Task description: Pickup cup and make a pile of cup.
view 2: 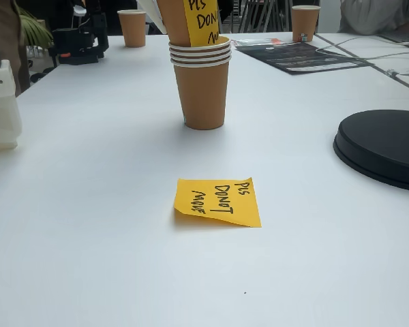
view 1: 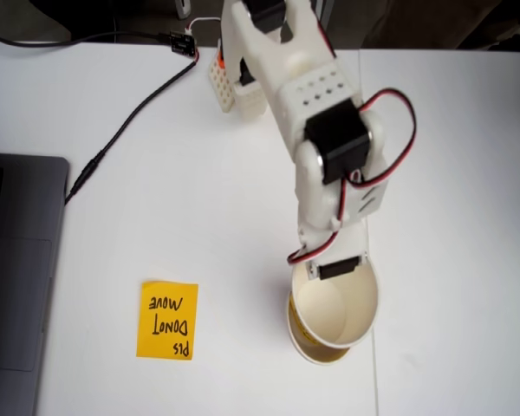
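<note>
In a fixed view from above, my gripper (view 1: 332, 267) reaches down and is shut on the far rim of a cup (view 1: 329, 314), one finger inside its cream interior. This cup sits tilted in the top of the pile of cup (view 1: 305, 345), whose rims peek out at its lower left. The side-on fixed view shows the pile of cup (view 2: 202, 92) upright on the white table, with several white rims stacked. The held cup (view 2: 174, 20) leans left out of the pile, with a yellow note on its wall.
An orange sticky note (view 1: 167, 320) (view 2: 218, 201) lies left of the pile. A grey laptop (view 1: 17, 277) and a black cable (view 1: 121, 130) are at the left. A black disc (view 2: 385, 146) lies at the right. Two more cups (view 2: 131, 27) (view 2: 305, 22) stand far back.
</note>
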{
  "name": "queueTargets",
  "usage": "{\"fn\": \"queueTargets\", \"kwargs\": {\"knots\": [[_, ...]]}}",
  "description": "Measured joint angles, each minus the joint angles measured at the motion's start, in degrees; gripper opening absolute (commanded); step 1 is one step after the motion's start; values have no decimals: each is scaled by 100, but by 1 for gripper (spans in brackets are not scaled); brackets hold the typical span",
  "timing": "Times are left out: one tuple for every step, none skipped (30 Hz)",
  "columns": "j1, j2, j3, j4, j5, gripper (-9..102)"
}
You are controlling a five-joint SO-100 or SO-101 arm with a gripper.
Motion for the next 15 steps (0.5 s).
{"fn": "queueTargets", "kwargs": {"knots": [[0,0,0,0,0,-2],[0,0,0,0,0,0],[0,0,0,9,0,4],[0,0,0,26,0,7],[0,0,0,97,0,11],[0,0,0,167,0,15],[0,0,0,220,0,19],[0,0,0,264,0,22],[0,0,0,290,0,26],[0,0,0,316,0,29],[0,0,0,343,0,31],[0,0,0,360,0,34],[0,0,0,369,0,36],[0,0,0,387,0,38],[0,0,0,387,0,39]]}}
